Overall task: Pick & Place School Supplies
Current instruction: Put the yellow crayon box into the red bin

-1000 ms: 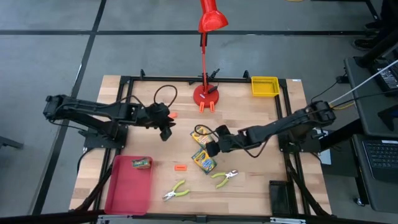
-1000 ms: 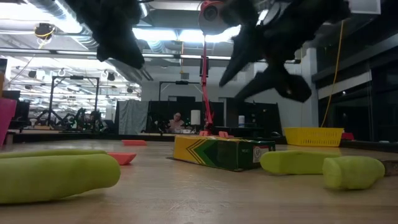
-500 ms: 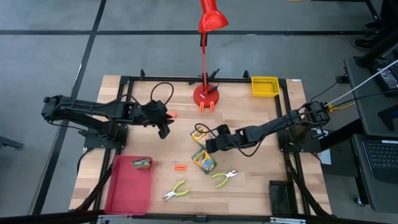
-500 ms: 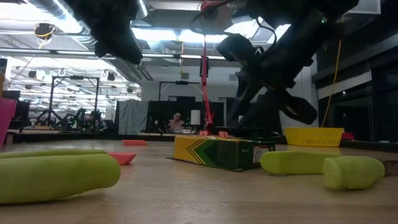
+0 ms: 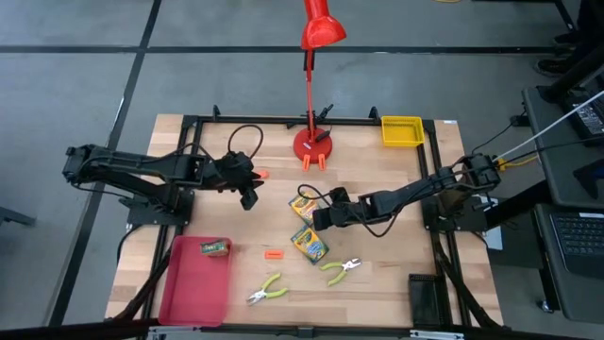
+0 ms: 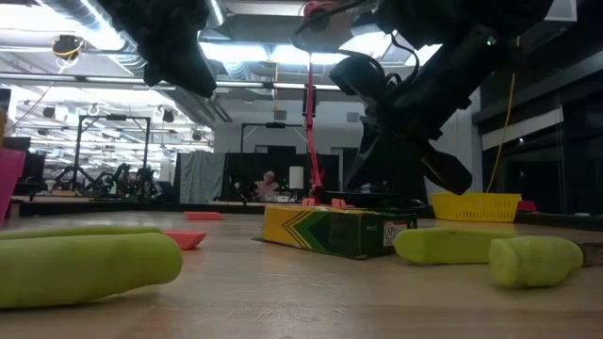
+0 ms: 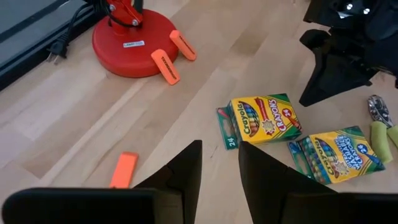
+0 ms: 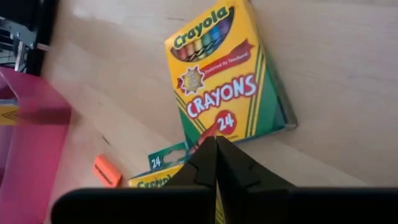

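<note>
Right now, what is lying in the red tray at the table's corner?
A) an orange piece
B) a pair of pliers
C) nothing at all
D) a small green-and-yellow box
D: the high view shows a small green-and-yellow box lying at one end of the red tray, with nothing else in it.

A light wooden table with a black frame carries everything. At its top centre stands the round base of a red desk lamp, two orange pieces against it, and a yellow bin sits in the upper right. Near the middle lie two crayon boxes, one below the other. An orange piece lies lower left of them, and another above left. Two yellow-green handled tools lie along the lower edge. A red tray fills the lower left, with a small green box on it.
</note>
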### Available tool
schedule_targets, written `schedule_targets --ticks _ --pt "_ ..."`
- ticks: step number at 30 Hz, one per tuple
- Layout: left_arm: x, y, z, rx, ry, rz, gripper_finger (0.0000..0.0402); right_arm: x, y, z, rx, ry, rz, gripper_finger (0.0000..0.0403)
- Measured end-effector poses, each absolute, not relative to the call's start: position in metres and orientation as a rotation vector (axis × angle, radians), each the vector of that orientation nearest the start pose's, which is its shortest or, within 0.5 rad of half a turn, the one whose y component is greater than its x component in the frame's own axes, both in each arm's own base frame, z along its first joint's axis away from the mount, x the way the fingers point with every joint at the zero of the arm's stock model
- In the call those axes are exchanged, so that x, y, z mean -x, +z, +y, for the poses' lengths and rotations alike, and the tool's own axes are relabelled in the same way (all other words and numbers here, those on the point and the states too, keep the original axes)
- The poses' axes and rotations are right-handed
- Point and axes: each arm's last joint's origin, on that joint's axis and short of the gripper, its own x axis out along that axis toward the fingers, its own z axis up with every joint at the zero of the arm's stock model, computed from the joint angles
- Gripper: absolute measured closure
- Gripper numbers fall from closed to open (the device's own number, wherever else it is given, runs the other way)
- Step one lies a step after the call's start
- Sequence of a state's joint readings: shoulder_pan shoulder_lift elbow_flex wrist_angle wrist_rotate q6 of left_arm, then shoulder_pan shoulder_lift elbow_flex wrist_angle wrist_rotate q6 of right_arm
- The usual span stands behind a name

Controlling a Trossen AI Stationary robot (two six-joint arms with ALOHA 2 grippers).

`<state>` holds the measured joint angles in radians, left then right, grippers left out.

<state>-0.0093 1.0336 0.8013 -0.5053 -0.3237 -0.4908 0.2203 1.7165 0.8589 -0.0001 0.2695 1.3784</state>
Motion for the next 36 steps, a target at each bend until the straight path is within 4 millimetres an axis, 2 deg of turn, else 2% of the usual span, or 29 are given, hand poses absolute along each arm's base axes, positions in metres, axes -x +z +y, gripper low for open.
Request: schedule_targets --ticks 7,10,15,19,24,36 --pt "-0.208 0.268 0.008 0.339 0.479 0.636 0.0300 -0.325 0.129 0.064 -1.094 -0.589 0.694 0.0400" --pt "-0.208 0.268 0.008 0.340 0.478 0.636 0.0300 -0.326 0.127 0.066 -1.093 -0.586 0.697 0.0401" --pt "-0.208 0.268 0.008 0.340 0.477 0.637 0.0300 -0.317 0.121 0.075 -1.059 -0.619 0.789 0.0401" --pt "-0.208 0.268 0.007 0.340 0.477 0.637 0.0300 -0.311 0.118 0.084 -1.048 -0.624 0.790 0.0402" --pt "-0.208 0.268 0.008 0.343 0.479 0.636 0.0300 -0.315 0.134 0.090 -1.068 -0.581 0.645 0.0402" --pt "-0.208 0.268 0.008 0.350 0.481 0.634 0.0300 -0.323 0.137 0.072 -1.043 -0.597 0.577 0.0403"
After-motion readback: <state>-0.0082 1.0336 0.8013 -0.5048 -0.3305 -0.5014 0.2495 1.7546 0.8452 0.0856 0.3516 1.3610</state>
